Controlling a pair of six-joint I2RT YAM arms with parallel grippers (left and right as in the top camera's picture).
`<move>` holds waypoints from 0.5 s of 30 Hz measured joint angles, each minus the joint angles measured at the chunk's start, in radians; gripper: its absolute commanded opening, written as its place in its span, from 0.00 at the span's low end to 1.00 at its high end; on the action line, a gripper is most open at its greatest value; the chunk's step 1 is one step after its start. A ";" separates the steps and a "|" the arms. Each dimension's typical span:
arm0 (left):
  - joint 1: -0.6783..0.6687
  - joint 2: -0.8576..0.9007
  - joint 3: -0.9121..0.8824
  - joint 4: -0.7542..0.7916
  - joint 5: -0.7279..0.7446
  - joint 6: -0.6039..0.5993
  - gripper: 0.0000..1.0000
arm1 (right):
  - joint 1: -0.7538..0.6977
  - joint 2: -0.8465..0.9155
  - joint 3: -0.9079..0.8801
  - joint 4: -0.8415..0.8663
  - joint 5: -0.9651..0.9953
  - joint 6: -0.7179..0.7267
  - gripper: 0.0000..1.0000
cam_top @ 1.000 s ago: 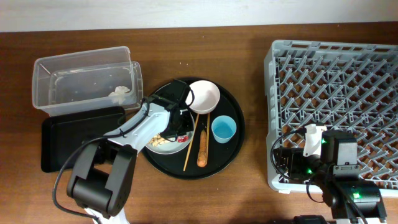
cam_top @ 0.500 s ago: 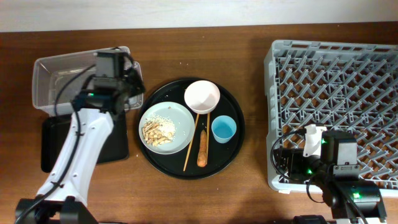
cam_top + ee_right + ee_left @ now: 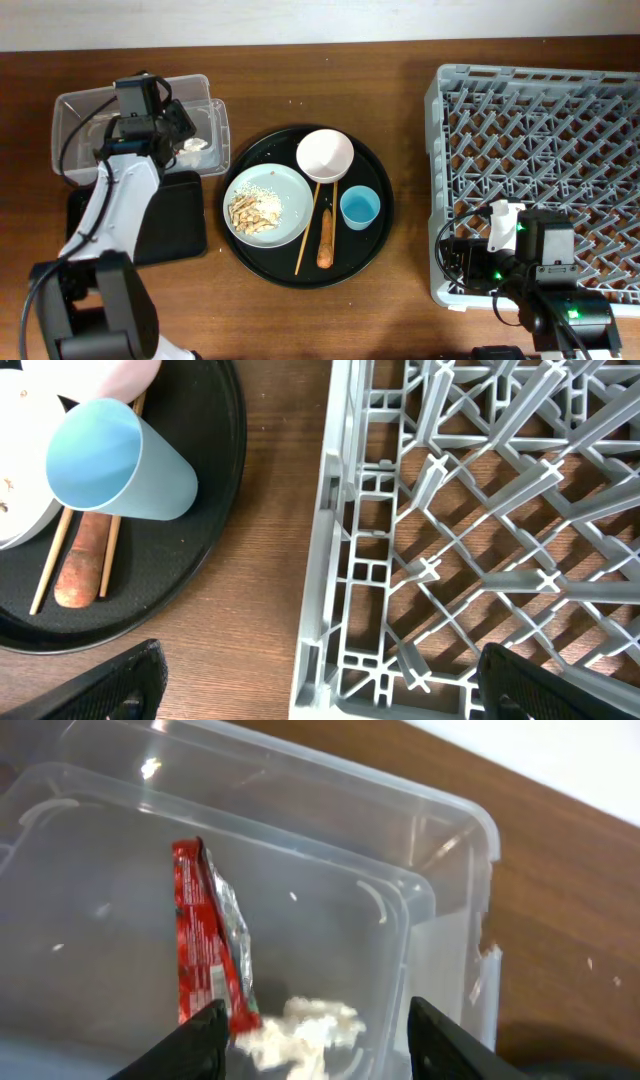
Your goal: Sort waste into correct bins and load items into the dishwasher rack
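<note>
My left gripper (image 3: 168,125) hangs over the clear tub (image 3: 75,110), open, its jaws apart (image 3: 320,1055). The red wrapper (image 3: 205,950) stands loose inside the tub (image 3: 440,840), its lower end beside my left finger (image 3: 195,1045). A crumpled white tissue (image 3: 305,1028) lies below it, also seen from overhead (image 3: 192,147). The grey-green plate (image 3: 285,190) carries flaky scraps with rice (image 3: 250,210). Beside it are the white bowl (image 3: 325,155), blue cup (image 3: 360,207), chopsticks (image 3: 307,232) and orange stick (image 3: 325,240). My right gripper (image 3: 320,690) is open and empty over the rack's corner (image 3: 340,610).
The plate, bowl, cup, chopsticks and stick sit on a large round black tray (image 3: 370,250). A shallow black rectangular tray (image 3: 175,225) lies in front of the tub, under my left arm. The grey rack (image 3: 540,130) fills the right side.
My left arm swung from the plate up to the clear tub carrying the red wrapper, then opened; the wrapper now sits loose in the tub. The right arm has not moved.
</note>
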 measured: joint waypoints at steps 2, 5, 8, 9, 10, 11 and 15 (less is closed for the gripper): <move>-0.011 -0.071 0.000 -0.053 0.034 0.014 0.56 | 0.000 0.000 0.000 -0.001 0.000 0.000 0.98; -0.054 -0.156 0.009 -0.193 0.124 0.021 0.60 | 0.000 0.000 0.000 -0.001 0.000 0.001 0.98; -0.151 -0.163 0.018 -0.457 0.178 0.030 0.63 | 0.000 0.000 0.001 0.007 -0.027 0.000 0.98; -0.177 -0.163 0.016 -0.542 0.186 0.031 0.64 | 0.000 0.000 0.002 0.015 -0.049 0.000 0.98; -0.208 -0.162 0.013 -0.585 0.193 0.032 0.64 | 0.000 0.000 0.002 0.023 -0.069 0.000 0.98; -0.233 -0.161 0.013 -0.590 0.195 0.032 0.63 | 0.000 0.000 0.002 0.022 -0.075 0.000 0.98; -0.397 -0.158 0.011 -0.496 0.199 0.032 0.63 | 0.000 0.000 0.002 0.021 -0.076 0.000 0.98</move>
